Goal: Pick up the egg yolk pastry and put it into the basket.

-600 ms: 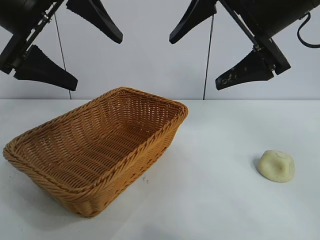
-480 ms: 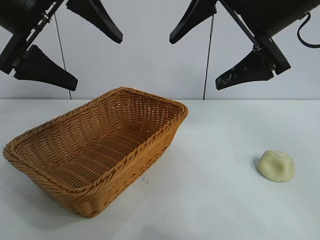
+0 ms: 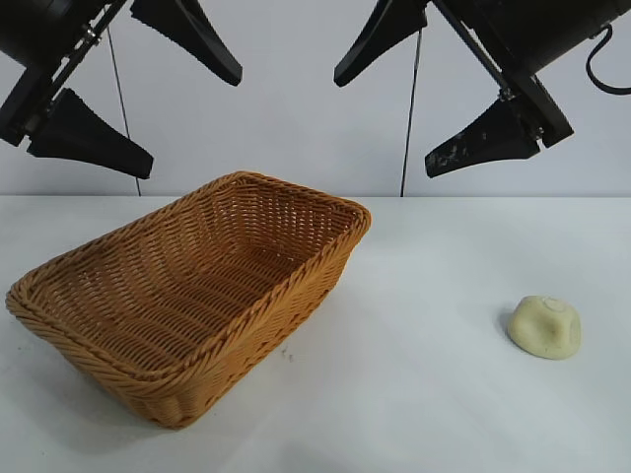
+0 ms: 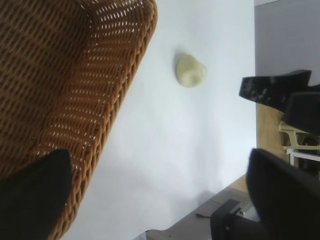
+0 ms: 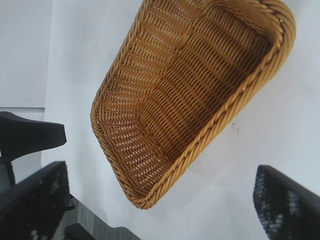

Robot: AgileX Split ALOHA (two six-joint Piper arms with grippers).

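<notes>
Hanging wide open and empty, the left gripper (image 3: 187, 106) and right gripper (image 3: 383, 116) sit above the golden woven wicker basket (image 3: 128, 350) and the pale cream-yellow domed egg yolk pastry (image 3: 544, 326).

Light is bright and even, falling from above. The basket (image 3: 187, 305) casts a soft grey shadow on the white table (image 3: 434, 394) along its near side; the pastry (image 3: 545, 326) has only a faint one. No glare. In the wrist views the near black fingers (image 4: 32, 195) look soft-edged.

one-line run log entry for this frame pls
left tool: open, raised above basket | right tool: open, raised | egg yolk pastry: on table, right of basket, untouched | basket: empty
</notes>
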